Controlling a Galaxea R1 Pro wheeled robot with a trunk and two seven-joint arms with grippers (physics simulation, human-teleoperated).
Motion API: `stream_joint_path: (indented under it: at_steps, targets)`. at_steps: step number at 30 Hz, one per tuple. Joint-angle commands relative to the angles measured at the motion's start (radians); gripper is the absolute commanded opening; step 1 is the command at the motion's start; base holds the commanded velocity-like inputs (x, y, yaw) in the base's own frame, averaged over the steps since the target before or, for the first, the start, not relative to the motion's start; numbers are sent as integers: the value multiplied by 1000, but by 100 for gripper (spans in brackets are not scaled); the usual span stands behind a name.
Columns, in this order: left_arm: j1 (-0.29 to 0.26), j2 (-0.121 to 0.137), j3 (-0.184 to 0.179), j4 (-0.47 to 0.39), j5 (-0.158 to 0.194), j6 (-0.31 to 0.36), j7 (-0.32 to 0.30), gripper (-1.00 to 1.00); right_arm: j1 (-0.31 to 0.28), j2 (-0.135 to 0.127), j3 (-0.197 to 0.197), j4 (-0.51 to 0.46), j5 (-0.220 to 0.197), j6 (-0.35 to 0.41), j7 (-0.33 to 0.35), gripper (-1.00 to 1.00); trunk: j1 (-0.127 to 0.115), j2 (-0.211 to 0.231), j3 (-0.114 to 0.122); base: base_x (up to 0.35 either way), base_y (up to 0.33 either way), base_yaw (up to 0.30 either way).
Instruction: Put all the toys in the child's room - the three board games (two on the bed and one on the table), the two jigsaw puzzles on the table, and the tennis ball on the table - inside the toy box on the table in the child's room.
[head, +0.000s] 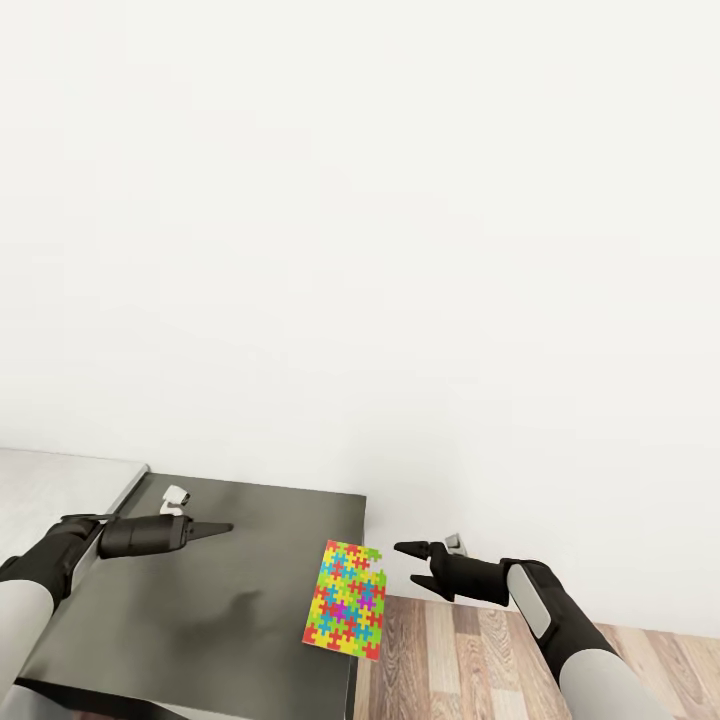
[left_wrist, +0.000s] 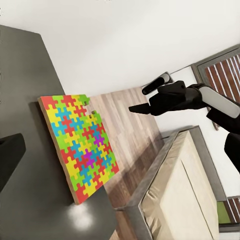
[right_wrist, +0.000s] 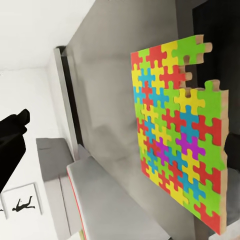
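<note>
**Puzzle at the worktop's edge, between two end effectors**

The jigsaw puzzle lies flat on the dark worktop, overhanging its right edge above the wood floor. The right end effector, fingers apart, hovers just beside it over open floor. The left end effector, fingers apart, hangs over bare worktop, well apart.

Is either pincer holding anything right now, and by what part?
Nothing is held. The jigsaw puzzle lies at the dark top's edge; the open right pincer is beside it, apart.
</note>
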Motion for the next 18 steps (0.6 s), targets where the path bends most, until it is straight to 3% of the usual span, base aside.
stream_joint_path:
  at_steps: [1,18]
  targets:
    - [-1,0,0,0,-1,11,-4,100,-1,0,-3,0,3,5,4,100,4,-9,-5,0,0,0]
    - [-1,0,0,0,-1,11,-4,100,-1,-2,-3,0,3,5,4,100,62,-114,-52,0,0,0]
